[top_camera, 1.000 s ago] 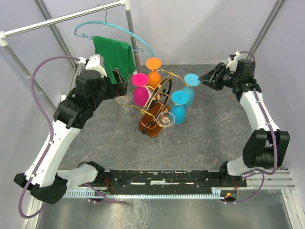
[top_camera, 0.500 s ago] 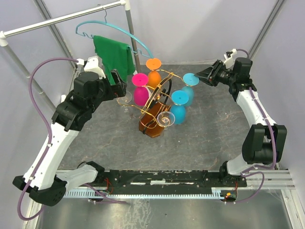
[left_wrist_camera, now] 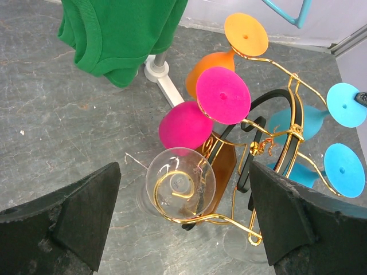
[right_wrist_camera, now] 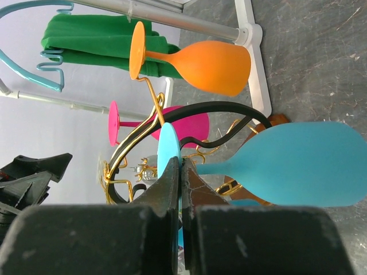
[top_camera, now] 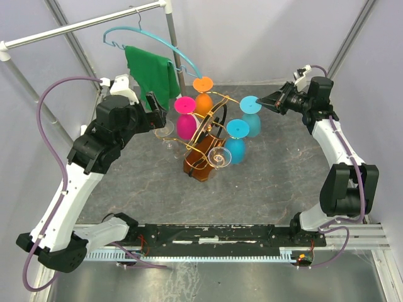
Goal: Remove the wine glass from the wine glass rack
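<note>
clothes rail (top_camera: 88, 23): grey | hanger (left_wrist_camera: 298, 22): teal, hooked on clothes rail | green garment (top_camera: 151, 72): draped over hanger, below clothes rail

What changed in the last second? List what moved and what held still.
The right gripper moved in leftward and shut on the round foot of the rear pale blue wine glass hanging upside down. The left gripper stayed open by the gold curly-wire wine glass rack; rack and other glasses kept their places.
</note>
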You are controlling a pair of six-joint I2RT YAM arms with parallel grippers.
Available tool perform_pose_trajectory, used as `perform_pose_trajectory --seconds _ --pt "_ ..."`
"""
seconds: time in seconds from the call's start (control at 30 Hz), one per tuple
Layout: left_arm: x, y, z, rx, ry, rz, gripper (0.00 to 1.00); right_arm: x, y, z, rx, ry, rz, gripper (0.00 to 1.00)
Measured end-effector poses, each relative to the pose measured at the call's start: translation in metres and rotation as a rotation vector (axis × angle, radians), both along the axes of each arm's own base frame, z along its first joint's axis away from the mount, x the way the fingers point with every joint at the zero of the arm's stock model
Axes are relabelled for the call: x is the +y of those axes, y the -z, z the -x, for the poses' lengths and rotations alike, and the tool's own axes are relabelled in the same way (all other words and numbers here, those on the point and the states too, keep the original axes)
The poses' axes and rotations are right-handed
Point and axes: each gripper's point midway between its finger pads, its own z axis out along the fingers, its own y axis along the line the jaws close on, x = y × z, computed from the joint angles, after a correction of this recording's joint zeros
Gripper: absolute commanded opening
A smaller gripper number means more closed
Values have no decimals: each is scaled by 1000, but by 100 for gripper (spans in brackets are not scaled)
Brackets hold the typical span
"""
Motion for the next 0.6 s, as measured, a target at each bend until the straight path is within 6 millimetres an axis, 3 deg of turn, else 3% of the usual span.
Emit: perform_pose_trajectory --seconds 0.6 --pt "8 -10 10 -32 -9 13 99 -16 -8 17 5 64 -4 1"
